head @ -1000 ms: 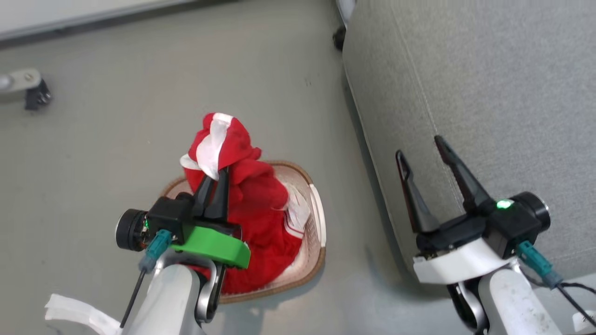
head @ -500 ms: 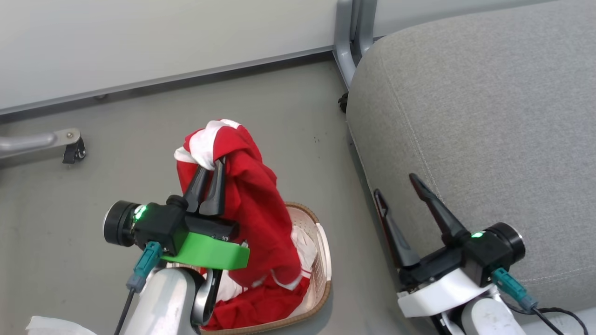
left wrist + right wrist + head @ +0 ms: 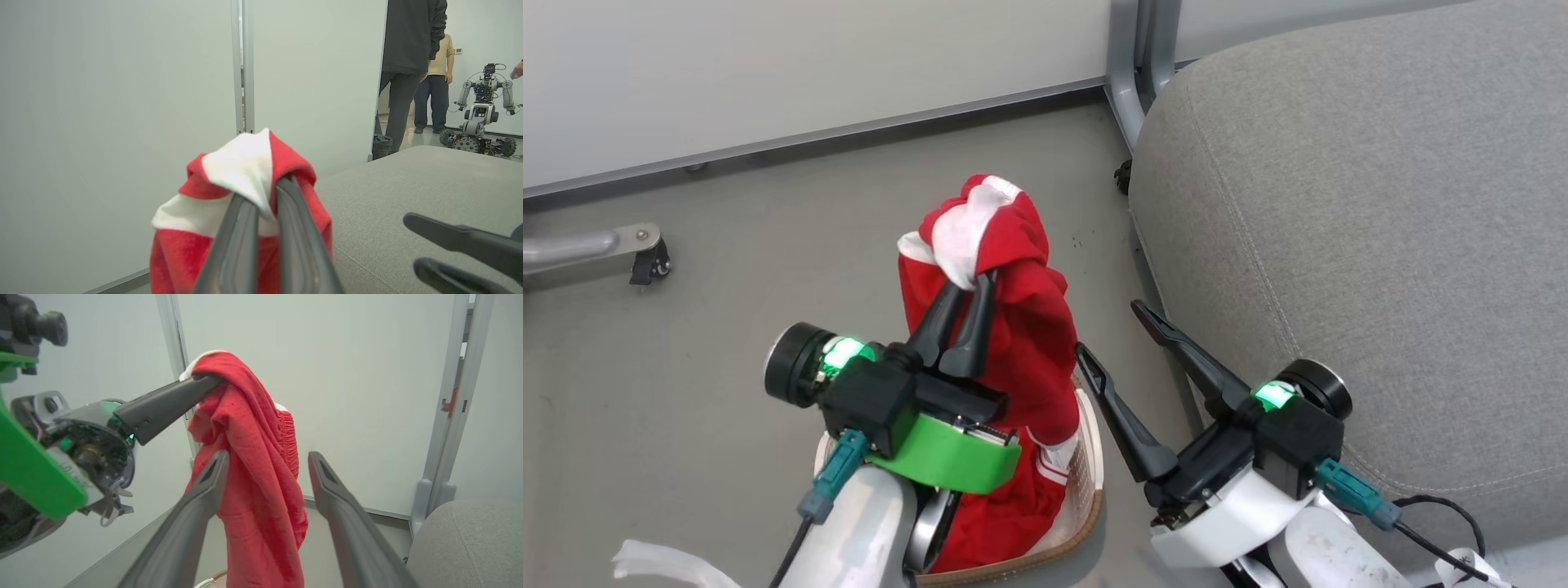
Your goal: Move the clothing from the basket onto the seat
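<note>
The left end effector (image 3: 972,282) is clamped tight on a white-and-red fold atop the clothing (image 3: 1029,351), which hangs with its lower part in the basket (image 3: 1088,457) on the floor. The right end effector (image 3: 1109,328) is spread wide and empty, just beside the hanging cloth. Likely risks: the pinch on 1 small fold may slip, or the trailing hem may catch the rim and drag the basket toward the seat (image 3: 1339,204)
</note>
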You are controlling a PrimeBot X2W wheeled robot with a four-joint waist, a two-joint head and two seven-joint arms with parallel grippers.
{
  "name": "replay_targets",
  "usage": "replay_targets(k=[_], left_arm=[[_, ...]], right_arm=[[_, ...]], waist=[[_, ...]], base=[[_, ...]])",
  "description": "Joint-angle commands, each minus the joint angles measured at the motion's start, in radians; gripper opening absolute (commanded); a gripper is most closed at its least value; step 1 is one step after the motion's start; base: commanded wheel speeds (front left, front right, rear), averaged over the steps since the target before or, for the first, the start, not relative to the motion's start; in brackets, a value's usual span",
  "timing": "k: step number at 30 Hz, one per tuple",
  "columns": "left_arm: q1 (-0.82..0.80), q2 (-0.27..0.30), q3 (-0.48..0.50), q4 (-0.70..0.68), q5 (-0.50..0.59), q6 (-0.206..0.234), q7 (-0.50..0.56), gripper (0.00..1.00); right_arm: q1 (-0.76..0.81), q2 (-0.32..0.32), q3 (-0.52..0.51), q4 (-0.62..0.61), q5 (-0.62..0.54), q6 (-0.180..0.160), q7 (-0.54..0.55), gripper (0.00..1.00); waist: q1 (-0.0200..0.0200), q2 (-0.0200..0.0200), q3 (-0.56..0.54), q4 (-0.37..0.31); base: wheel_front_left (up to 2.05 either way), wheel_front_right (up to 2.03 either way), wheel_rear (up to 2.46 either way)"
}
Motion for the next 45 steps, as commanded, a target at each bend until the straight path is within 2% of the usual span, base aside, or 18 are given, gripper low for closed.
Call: replay_targets(k=[1, 10, 19, 20, 21, 34, 35, 37, 38, 45], left_arm=[[-0.023, 0.003, -0.011, -0.003, 0.010, -0.005, 0.000, 0.00], [-0.040, 0.003, -0.104, -0.039, 0.019, 0.008, 0.000, 0.00], [-0.039, 0.003, -0.151, -0.057, 0.015, -0.009, 0.000, 0.00], [-0.036, 0.003, -0.150, -0.053, 0.018, -0.011, 0.000, 0.00], [-0.033, 0.003, -0.148, -0.051, 0.019, -0.012, 0.000, 0.00], [-0.008, 0.014, -0.128, -0.002, 0.040, 0.003, 0.000, 0.00], [-0.005, 0.014, -0.130, 0.003, 0.031, -0.004, 0.000, 0.05], [-0.006, 0.014, -0.128, 0.020, 0.016, -0.009, 0.000, 0.46], [-0.004, 0.015, -0.128, 0.032, 0.013, -0.010, 0.000, 1.00], [-0.010, 0.031, -0.138, 0.084, -0.042, -0.036, 0.036, 1.00]], right_arm=[[-0.020, 0.000, 0.011, 0.011, 0.015, 0.000, -0.003, 1.00], [-0.082, 0.003, 0.038, 0.107, 0.019, 0.000, -0.003, 1.00], [-0.069, 0.009, 0.070, 0.183, 0.065, 0.000, -0.003, 1.00], [-0.074, 0.006, 0.080, 0.183, 0.065, 0.000, -0.003, 0.19], [-0.076, 0.005, 0.087, 0.186, 0.068, 0.000, -0.003, 0.00], [-0.065, 0.002, 0.074, 0.181, 0.067, 0.000, -0.003, 0.00], [-0.064, 0.001, 0.072, 0.181, 0.067, 0.000, -0.003, 0.00], [-0.063, 0.001, 0.070, 0.180, 0.068, 0.000, -0.003, 0.00], [-0.062, 0.001, 0.068, 0.180, 0.069, 0.000, -0.003, 0.00], [-0.052, 0.001, 0.039, 0.176, 0.061, 0.000, -0.003, 0.00]], waist=[[0.0001, 0.0000, -0.001, 0.004], [0.0001, 0.0000, -0.007, 0.021], [0.0001, 0.0000, -0.017, 0.037], [0.0001, 0.0000, -0.018, 0.037], [0.0001, 0.0000, -0.019, 0.037], [0.0001, 0.0000, -0.021, 0.031], [0.0001, 0.0000, -0.020, 0.031], [0.0001, 0.0000, -0.018, 0.032], [0.0001, 0.0000, -0.018, 0.033], [0.0001, 0.0000, -0.013, 0.040]], base=[[0.00, 0.00, 0.00], [0.00, 0.00, 0.00], [0.00, 0.00, 0.00], [0.00, 0.00, 0.00], [0.00, 0.00, 0.00], [0.00, 0.00, 0.00], [0.00, 0.00, 0.00], [0.00, 0.00, 0.00], [0.00, 0.00, 0.00], [0.00, 0.00, 0.00]])
